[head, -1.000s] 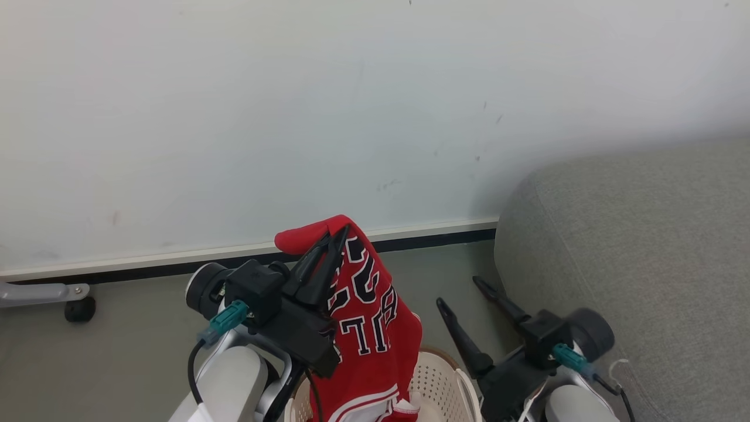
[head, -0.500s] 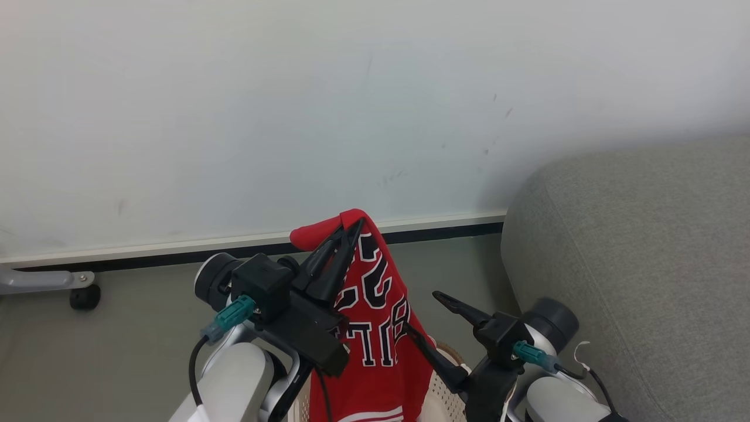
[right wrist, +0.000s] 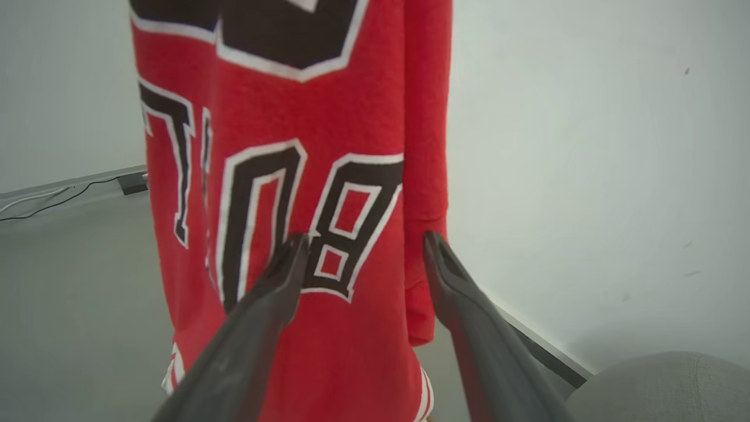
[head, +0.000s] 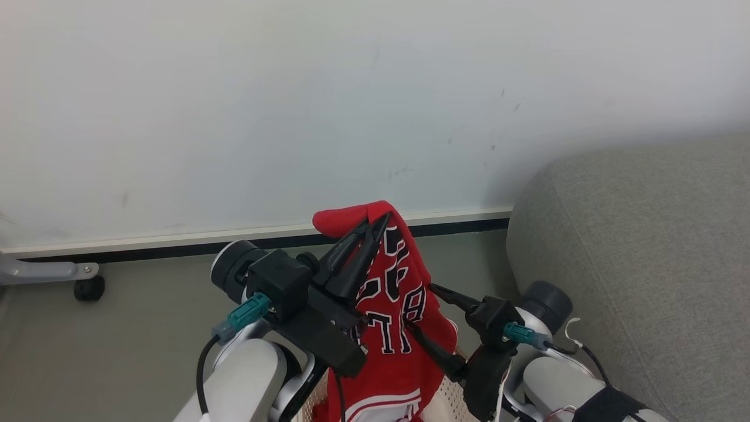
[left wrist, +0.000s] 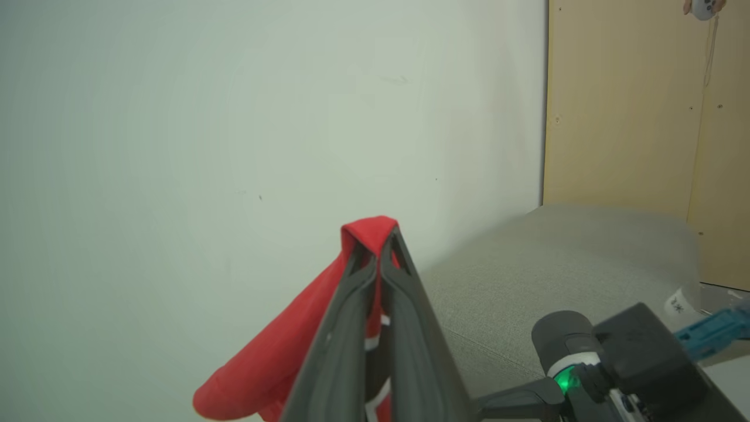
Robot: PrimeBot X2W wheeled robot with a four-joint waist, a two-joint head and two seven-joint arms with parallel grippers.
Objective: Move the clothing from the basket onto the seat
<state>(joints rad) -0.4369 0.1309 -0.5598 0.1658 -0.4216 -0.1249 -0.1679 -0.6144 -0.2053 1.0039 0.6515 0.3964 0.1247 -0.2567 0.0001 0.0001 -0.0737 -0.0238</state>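
Red jersey [head: 391, 375] (black letters edged white), grey seat [head: 644, 246], cream perforated basket [head: 448, 404]

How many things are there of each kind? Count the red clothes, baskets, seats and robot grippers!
Red jersey: 1
Laundry basket: 1
Grey seat: 1
Grippers: 2, the left gripper and the right gripper
Total: 5

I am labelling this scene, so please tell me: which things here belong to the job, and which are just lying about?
Job: red jersey, left gripper shut on it, open right gripper, basket, grey seat.
Just there: wheeled grey leg, wooden panel.
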